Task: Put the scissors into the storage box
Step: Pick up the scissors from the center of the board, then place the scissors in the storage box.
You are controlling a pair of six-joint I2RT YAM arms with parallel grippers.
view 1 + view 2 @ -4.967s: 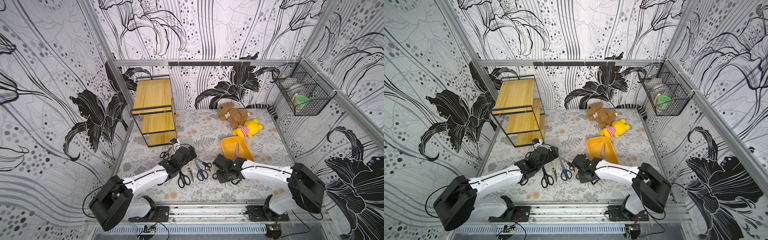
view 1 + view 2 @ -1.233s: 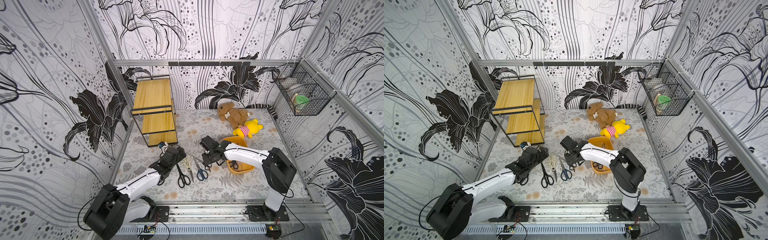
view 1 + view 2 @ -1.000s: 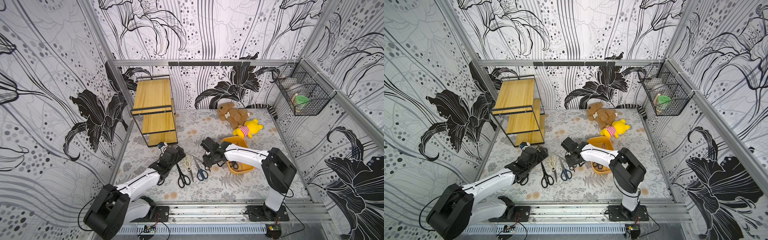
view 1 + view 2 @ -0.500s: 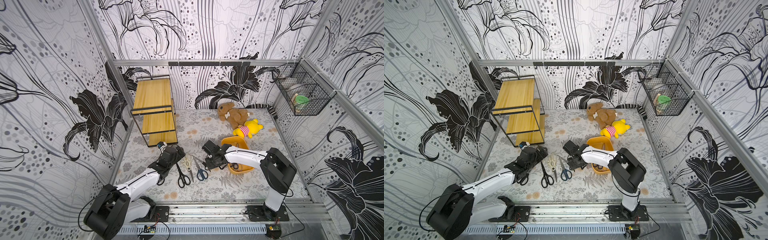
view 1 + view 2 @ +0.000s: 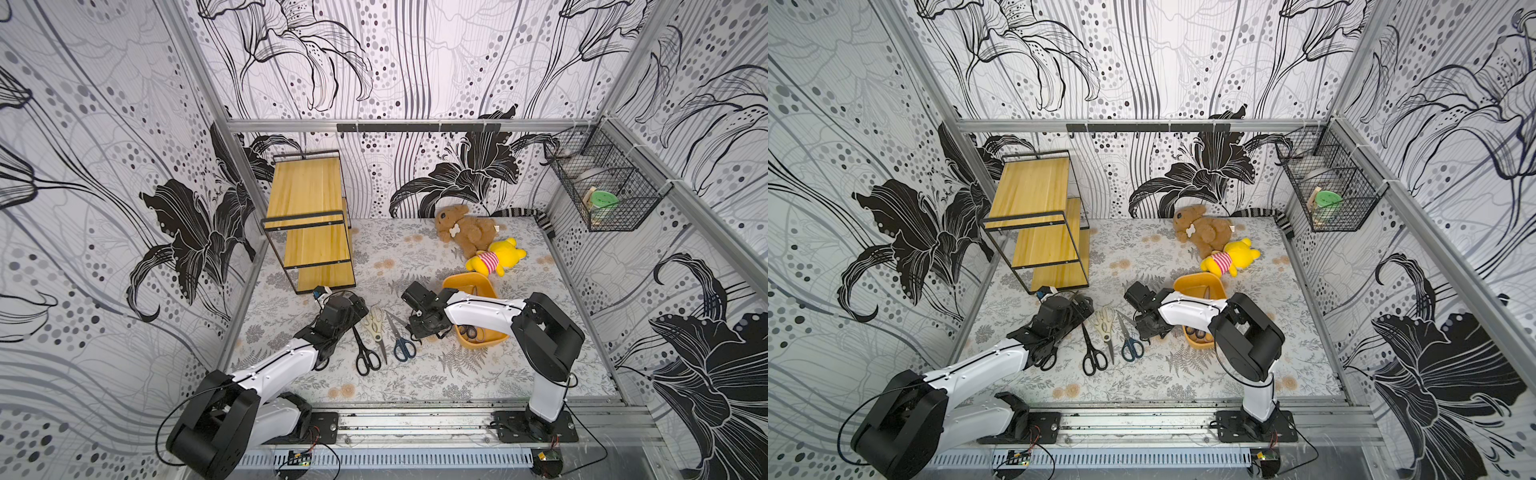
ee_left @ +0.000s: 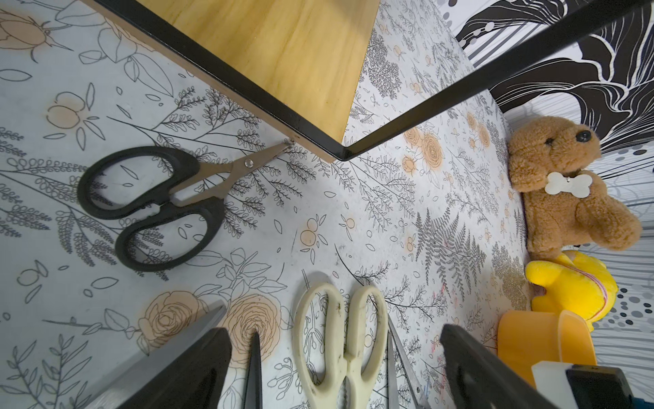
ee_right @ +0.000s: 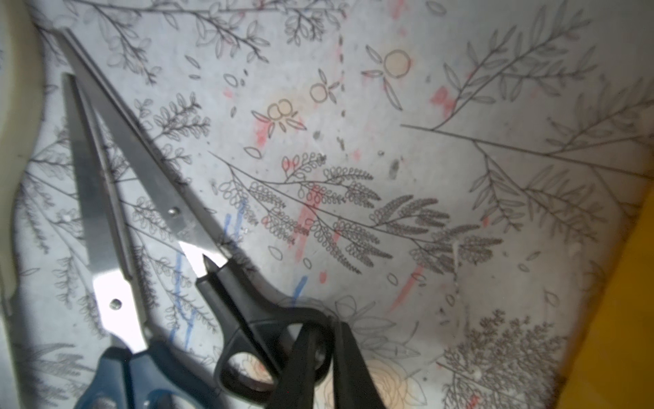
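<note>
The orange-yellow storage box [image 5: 486, 286] lies right of centre in both top views, with black-handled scissors [image 5: 471, 332] inside. My right gripper [image 7: 327, 329] is low beside the box [image 7: 619, 318], shut on a handle ring of black-handled scissors [image 7: 170, 198] lying on the mat. Blue-handled scissors [image 7: 102, 248] lie alongside. My left gripper [image 6: 336, 371] hangs open above the cream shears [image 6: 341, 340]. A small black pair [image 6: 148, 205] lies with its tip at the shelf's base. Another black pair [image 5: 365, 353] lies left of the cream shears [image 5: 376, 328].
A yellow wooden shelf [image 5: 307, 216] with a black frame stands at the back left. A brown teddy [image 5: 465, 228] and a yellow plush [image 5: 494, 259] lie behind the box. A black wire basket [image 5: 602, 199] hangs on the right wall.
My right gripper has sunk a little towards the mat beside the box and closed on the black scissors' handle. The left arm has barely moved.
</note>
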